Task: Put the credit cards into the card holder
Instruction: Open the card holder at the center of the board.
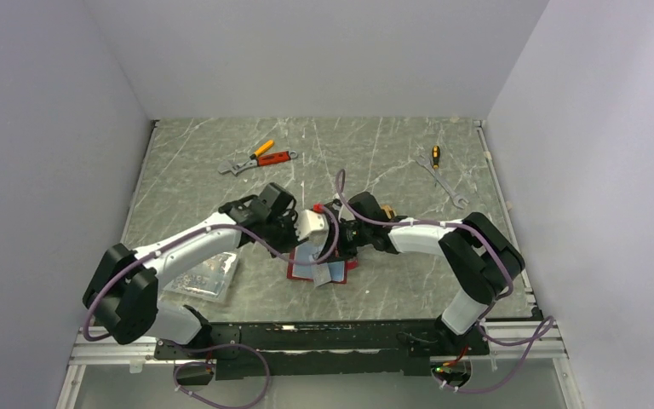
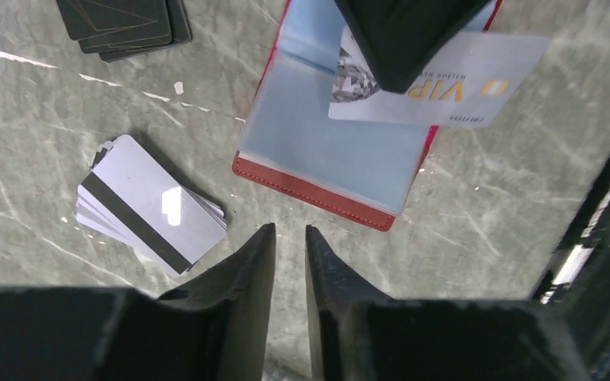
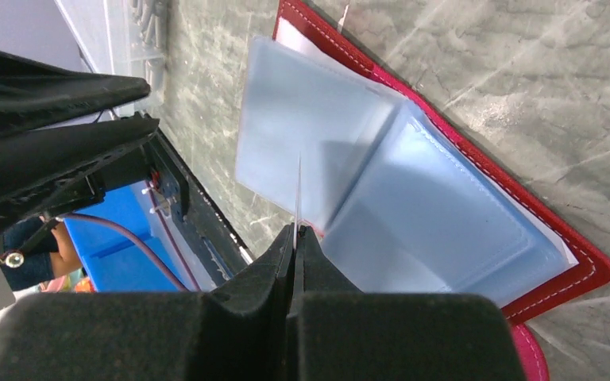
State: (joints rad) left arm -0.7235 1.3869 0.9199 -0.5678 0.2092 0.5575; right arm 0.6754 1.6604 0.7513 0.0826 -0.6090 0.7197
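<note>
The card holder (image 2: 326,151) (image 1: 319,273) lies open on the table, red with bluish clear sleeves, and shows in the top view under both wrists. My right gripper (image 3: 296,230) is shut on a silver-white credit card, seen edge-on (image 3: 298,186), and holds it over the sleeves. The left wrist view shows that card's VIP face (image 2: 461,95). My left gripper (image 2: 288,234) hovers just left of the holder's red edge. Its jaws stand a little apart with nothing between them. A stack of silver cards with a dark stripe (image 2: 151,206) lies behind it.
A flat black stack (image 2: 123,24) lies to the right of the silver cards. A clear plastic box (image 1: 204,277) sits by the left arm. Pliers (image 1: 260,158) lie at the back, with a wrench (image 1: 444,181) and a screwdriver (image 1: 434,156) at the back right.
</note>
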